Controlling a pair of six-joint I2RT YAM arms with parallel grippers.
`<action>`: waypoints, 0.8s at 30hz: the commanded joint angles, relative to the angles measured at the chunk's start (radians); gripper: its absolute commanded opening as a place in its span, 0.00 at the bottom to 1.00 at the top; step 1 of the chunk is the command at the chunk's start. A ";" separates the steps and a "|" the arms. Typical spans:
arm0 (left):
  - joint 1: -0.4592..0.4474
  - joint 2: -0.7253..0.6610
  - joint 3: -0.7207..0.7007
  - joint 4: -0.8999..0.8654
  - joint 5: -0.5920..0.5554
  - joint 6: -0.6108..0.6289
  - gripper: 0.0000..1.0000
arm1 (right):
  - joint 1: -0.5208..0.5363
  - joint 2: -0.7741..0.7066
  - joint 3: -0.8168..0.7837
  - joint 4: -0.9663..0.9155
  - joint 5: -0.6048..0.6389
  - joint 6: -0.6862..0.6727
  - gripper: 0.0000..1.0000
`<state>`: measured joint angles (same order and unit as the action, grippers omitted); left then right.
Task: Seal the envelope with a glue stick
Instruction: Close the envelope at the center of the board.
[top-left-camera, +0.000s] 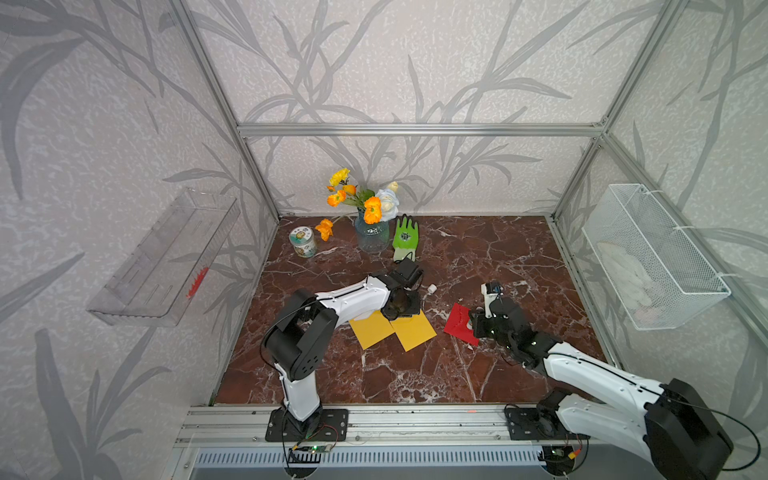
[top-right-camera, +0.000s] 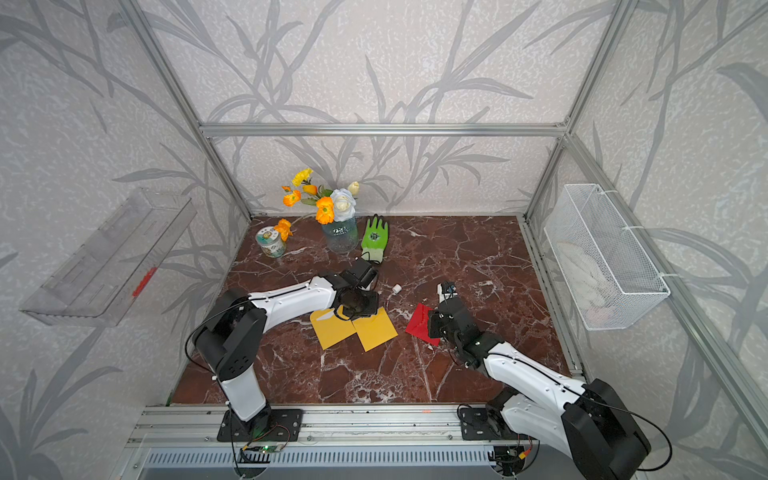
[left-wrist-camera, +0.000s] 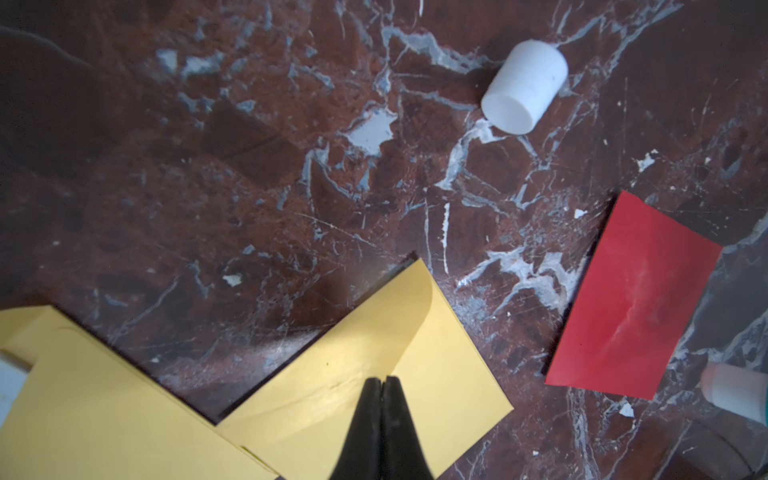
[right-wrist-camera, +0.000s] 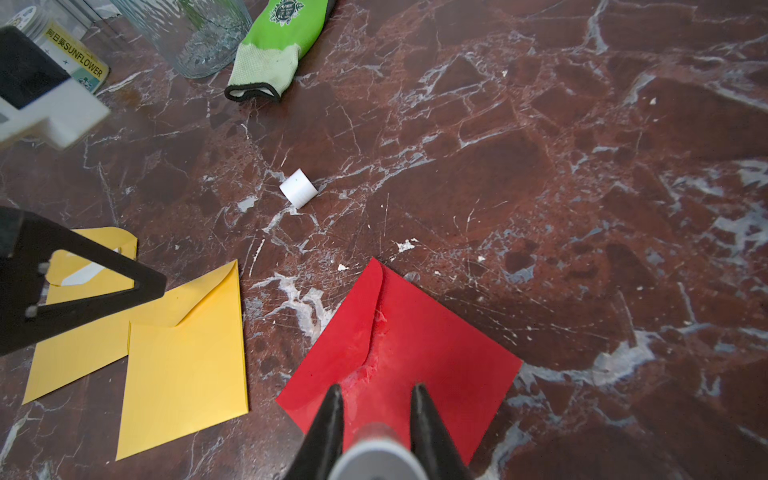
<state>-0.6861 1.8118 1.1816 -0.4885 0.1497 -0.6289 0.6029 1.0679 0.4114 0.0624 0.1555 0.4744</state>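
Right gripper (right-wrist-camera: 376, 390) is clamped on the glue stick (right-wrist-camera: 376, 440). The tube body sits between the jaws with the uncapped end aimed down at the red envelope (right-wrist-camera: 399, 332). The cap (right-wrist-camera: 298, 188) lies on its side on the bench (right-wrist-camera: 582, 166), close to the left gripper but clear of the right arm, so the stick is ready to apply.

The stick tip is over the corner of the red envelope nearest the right arm. Can't tell if it's touching the paper or just above it. The red flap looks folded down with a whitish smear along its edge. My read: glue is on that seam, or a pass is under way.

Left gripper (left-wrist-camera: 382, 380) is fully closed with nothing between the jaws. Its tips are on or just above 1 yellow envelope (left-wrist-camera: 374, 332), beside the flap edge. It's moving over that paper, not pinning it. It isn't holding the red one, which lies unrestrained.

The second yellow envelope (left-wrist-camera: 83, 395) overlaps the 1st. Both are near the red envelope but not touching it.

So the glue stick is in the right gripper, over the red envelope and well apart from the left gripper. Risk as I judge it: light, unpinned paper could drag with the stick.
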 joint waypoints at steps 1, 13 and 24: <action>0.000 0.033 -0.012 0.022 -0.019 -0.006 0.00 | -0.003 0.003 0.000 0.012 -0.007 -0.002 0.00; -0.004 0.102 -0.037 0.044 -0.015 -0.007 0.00 | -0.003 0.023 0.000 0.017 -0.010 0.003 0.00; -0.093 0.223 -0.018 -0.100 -0.206 0.046 0.00 | -0.003 0.030 -0.005 0.013 0.010 0.010 0.00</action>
<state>-0.7444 1.9152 1.2102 -0.4652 0.0391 -0.6128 0.6029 1.0935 0.4114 0.0628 0.1490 0.4789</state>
